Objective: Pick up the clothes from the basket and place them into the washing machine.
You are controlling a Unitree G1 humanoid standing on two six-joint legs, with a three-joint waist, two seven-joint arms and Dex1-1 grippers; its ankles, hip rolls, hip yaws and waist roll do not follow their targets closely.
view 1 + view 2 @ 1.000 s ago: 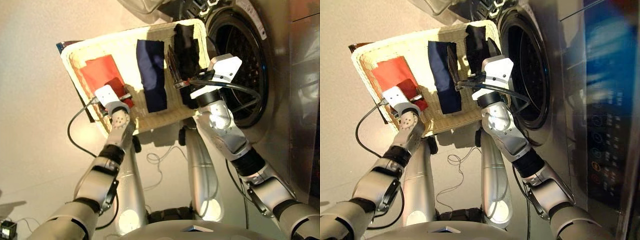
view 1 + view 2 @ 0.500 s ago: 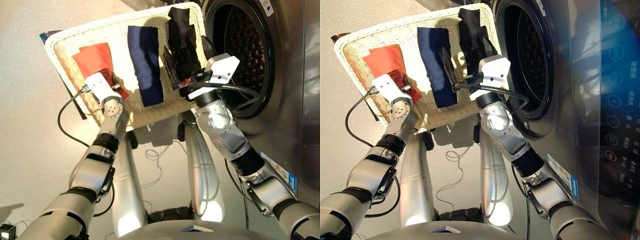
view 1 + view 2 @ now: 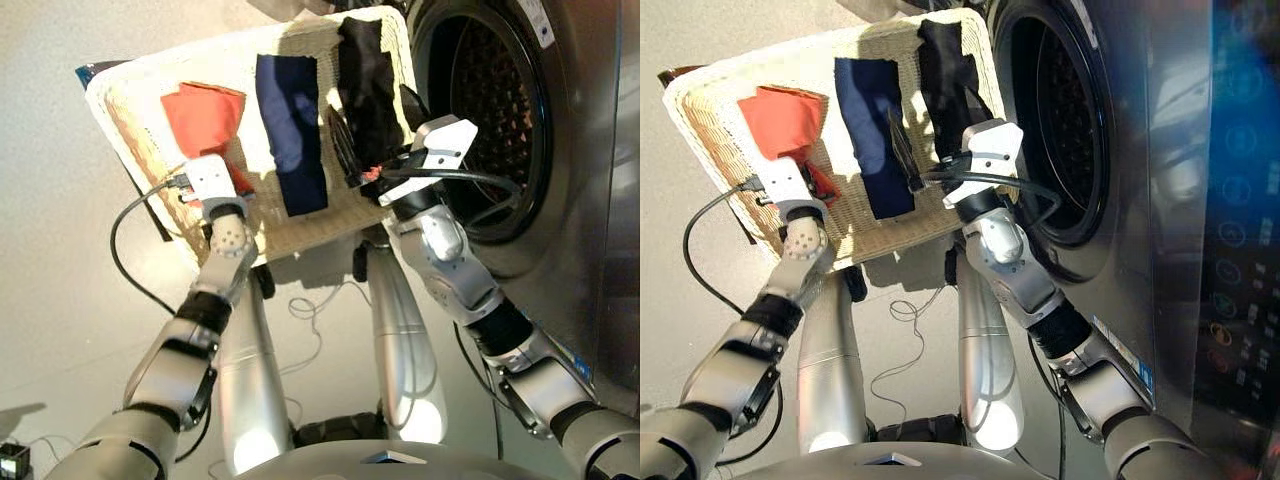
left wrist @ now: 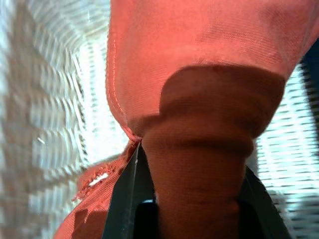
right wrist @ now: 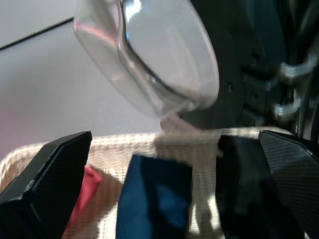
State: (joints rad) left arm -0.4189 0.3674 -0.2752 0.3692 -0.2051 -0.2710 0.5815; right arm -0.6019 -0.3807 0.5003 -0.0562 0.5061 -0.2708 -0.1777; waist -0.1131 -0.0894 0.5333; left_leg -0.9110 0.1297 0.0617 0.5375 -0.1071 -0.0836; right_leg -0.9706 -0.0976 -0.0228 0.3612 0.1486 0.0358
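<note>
The cream wicker basket (image 3: 130, 110) stands beside the washing machine (image 3: 580, 200), whose drum (image 3: 490, 110) is open. Three clothes lie in the basket: a coral-red one (image 3: 203, 115), a navy one (image 3: 290, 130) and a black one (image 3: 365, 80). My left gripper (image 3: 238, 186) is shut on the near end of the coral-red garment (image 4: 199, 64), which is bunched up between the fingers (image 4: 127, 199). My right gripper (image 3: 372, 130) hangs open above the basket between the navy (image 5: 154, 199) and black (image 5: 244, 184) garments, holding nothing.
The machine's round glass door (image 5: 164, 55) is swung open beyond the far edge of the basket. A loose cable (image 3: 310, 310) lies on the pale floor in front of the machine. The machine's dark control panel (image 3: 1240, 150) is at the right.
The coral-red garment, flat before, is now crumpled and pulled up at its near end in my left gripper. The right arm has barely moved. The camera has shifted slightly.
</note>
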